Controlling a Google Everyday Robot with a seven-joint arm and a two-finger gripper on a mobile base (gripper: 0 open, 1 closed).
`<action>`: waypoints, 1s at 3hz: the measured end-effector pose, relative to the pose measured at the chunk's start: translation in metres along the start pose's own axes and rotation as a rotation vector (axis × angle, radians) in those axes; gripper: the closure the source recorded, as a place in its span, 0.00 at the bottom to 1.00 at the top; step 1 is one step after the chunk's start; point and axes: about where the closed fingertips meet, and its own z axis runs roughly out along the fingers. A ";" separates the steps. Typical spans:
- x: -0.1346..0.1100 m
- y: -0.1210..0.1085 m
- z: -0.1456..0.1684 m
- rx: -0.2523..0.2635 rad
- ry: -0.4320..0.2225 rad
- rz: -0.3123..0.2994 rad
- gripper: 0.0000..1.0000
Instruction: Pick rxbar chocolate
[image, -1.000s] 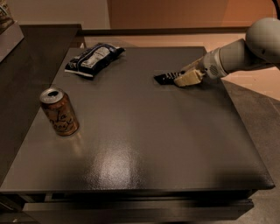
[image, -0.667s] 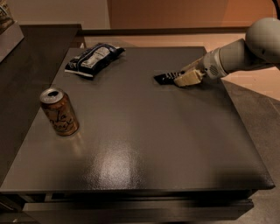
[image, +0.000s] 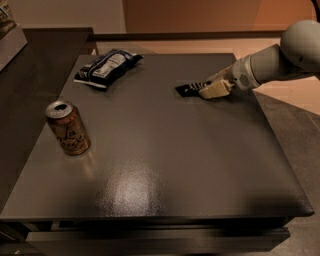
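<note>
- The dark grey, square, matt-lacquered worktop (image: 165, 170) shows open surface across its whole near half, from the near edge to about the middle. A dull light reflection lies near the centre of the near edge.
- One orange-brown aluminium drinks can with pale lettering (image: 68, 128) stands upright close to the left edge, about halfway along it. It is well apart from the other items. Its top faces up; any contents are not visible.
- One slim, flat, rectangular black wrapper with white lettering, the rxbar chocolate (image: 189, 88), lies flat in the far half of the worktop. It is right of centre and nearer the right edge than the left.
- One cream-coloured gripper (image: 210, 88) on a pale grey arm (image: 280, 57) reaches in from over the right edge. It sits low at the right end of the rxbar chocolate. Whether it is clamped on the wrapper cannot be told.
- Open surface lies between the rxbar chocolate and the far edge.
- One puffy dark blue and white snack bag (image: 107, 67) lies flat at the far left corner, close to the left edge.
</note>
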 end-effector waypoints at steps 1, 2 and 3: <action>0.000 0.000 0.000 0.000 0.000 0.000 1.00; 0.000 0.000 0.000 0.000 0.000 0.000 1.00; 0.000 0.000 0.000 0.000 0.000 0.000 1.00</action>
